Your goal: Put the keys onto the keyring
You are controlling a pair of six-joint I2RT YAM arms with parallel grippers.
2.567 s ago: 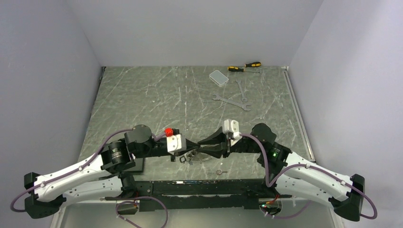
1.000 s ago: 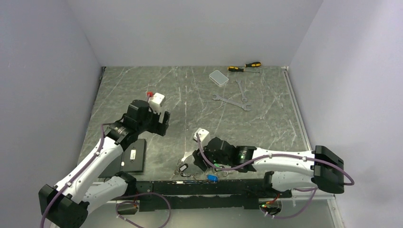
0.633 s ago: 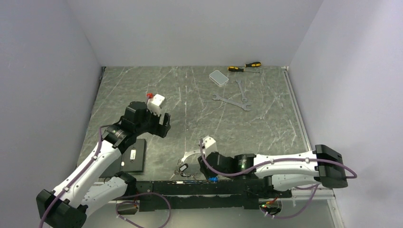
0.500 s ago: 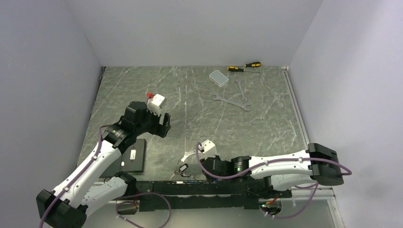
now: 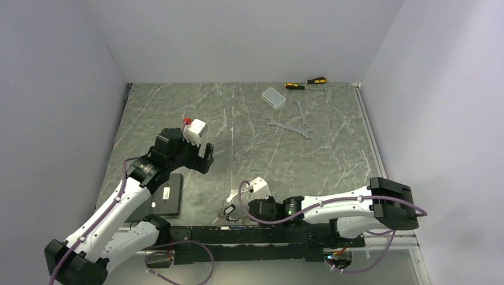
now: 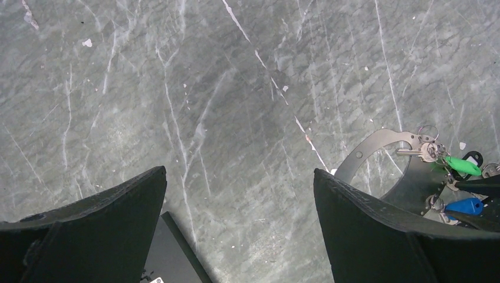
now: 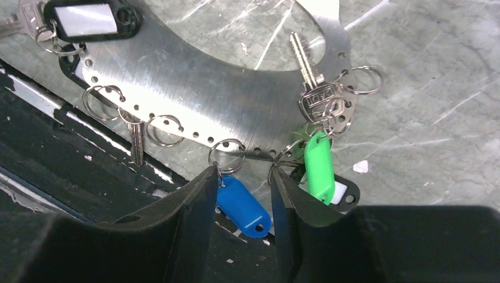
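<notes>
Left hand (image 6: 239,177) gapes wide above the grey marble counter (image 6: 177,88). At its near edge, right hand (image 7: 243,174) straddles the blue plastic key tag (image 7: 243,207); whether it grips, I cannot tell.

L arm (image 5: 113,205) backed off up-left, R end effector (image 7: 240,175) swung low, astride blue tag (image 7: 243,206), jaws wider

Top camera is looking down from above and behind me, taking in the whole table (image 5: 249,119) from far off. Left wrist camera is pointing down between my left fingers (image 6: 88,230) from fairly high. Right wrist camera is sitting very close over the keyring (image 7: 194,88), my right fingers (image 7: 177,236) framing the bottom. All three are sharing the keyring; both wrist views are catching the green tag (image 7: 319,165) and blue tag (image 7: 243,206).
</notes>
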